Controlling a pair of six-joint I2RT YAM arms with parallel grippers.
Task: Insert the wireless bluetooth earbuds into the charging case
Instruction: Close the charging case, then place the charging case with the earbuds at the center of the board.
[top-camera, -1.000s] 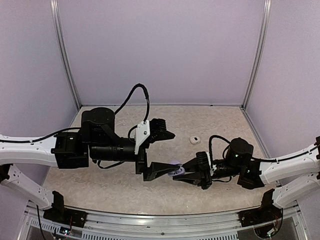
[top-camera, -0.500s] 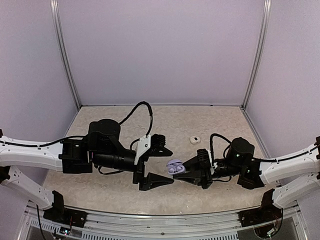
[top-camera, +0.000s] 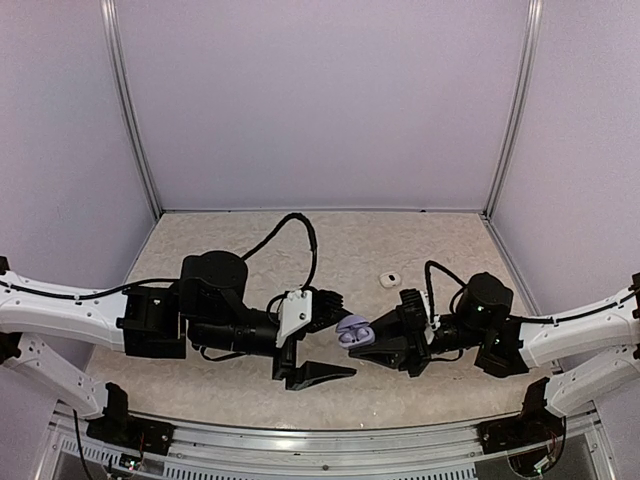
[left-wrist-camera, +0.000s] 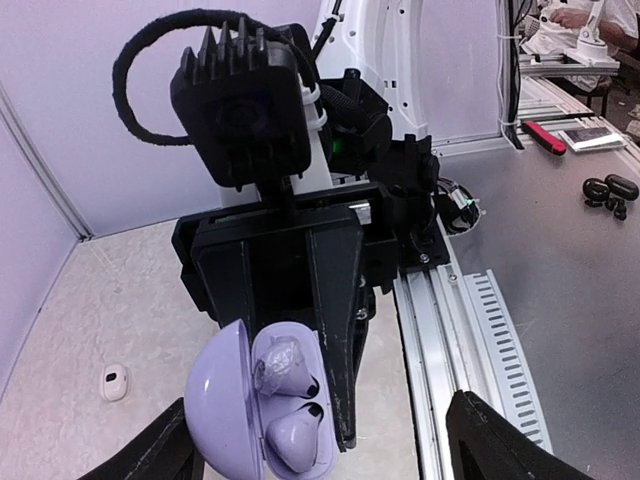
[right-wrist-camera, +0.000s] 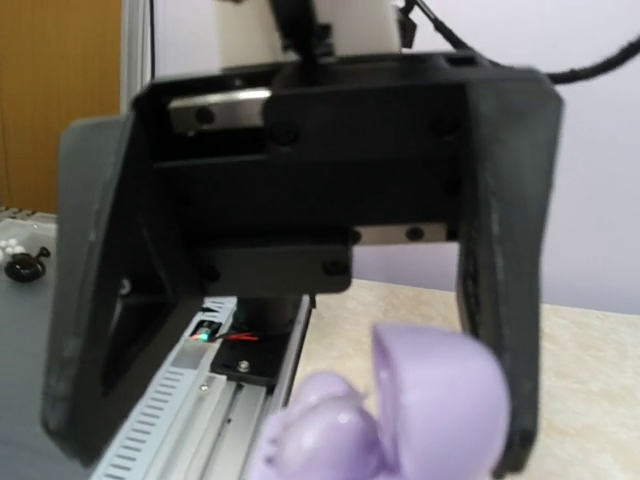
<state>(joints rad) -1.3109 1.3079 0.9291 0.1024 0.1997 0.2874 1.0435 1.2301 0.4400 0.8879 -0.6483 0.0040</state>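
1. Earbuds (left-wrist-camera: 283, 365): two lilac buds, both seated in the wells of the lilac case. In the left wrist view one sits above the other.
2. Lilac case (left-wrist-camera: 222, 400): lid swung open to one side of the base. It is carried in the air above the bench, between the two tools. In the right wrist view it is only a blurred lilac shape at the bottom edge.
3. Right tool (top-camera: 365, 340): clenched on the base of the lilac case, pointing toward the left arm.
4. Left tool (top-camera: 345, 338): released, jaws wide apart. Its fingers (left-wrist-camera: 150, 455) stand one on each side of the lilac case, and one touches its lid.
5. White case (top-camera: 390, 280): small and rounded, lying flat on the bench beyond the right tool, well apart from the lilac case. Whether its lid is down is too small to tell.
6. Bench (top-camera: 420, 240): mottled beige surface with pale lilac walls on three sides.
7. Rail (left-wrist-camera: 450, 330): ribbed metal strip along the near edge of the bench, under the arm bases.
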